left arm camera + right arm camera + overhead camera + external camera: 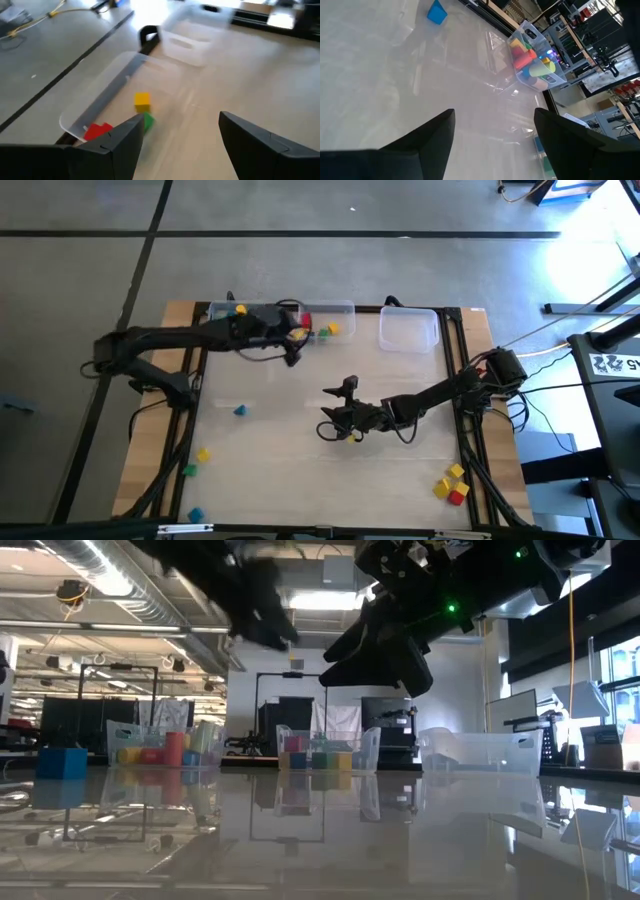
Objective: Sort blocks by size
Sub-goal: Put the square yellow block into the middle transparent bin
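We see bright light from the ceiling lamps (318,600) in the low view. The shiny desk (320,840) mirrors the room. The arms there look black against the light. The left wrist view is blurry, and its far end is washed out white.

The counter (300,450) is pale, nearly white on top, with a light wood border and black rails. Both arms are black, and so are the fingers (120,142) of the left pincer and the fingers (427,137) of the right pincer. The long bin (340,308) and the square bin (408,330) are of clear plastic. Inside the long bin lie a red block (97,131), a green block (148,121) and a yellow block (142,100). On the counter there is a blue block (240,410). In the right front corner a yellow and red group of blocks (452,485) sits. A yellow one (203,454), a green one (189,471) and a blue one (195,514) lie at the left front. The floor (80,270) is grey with dark lines.
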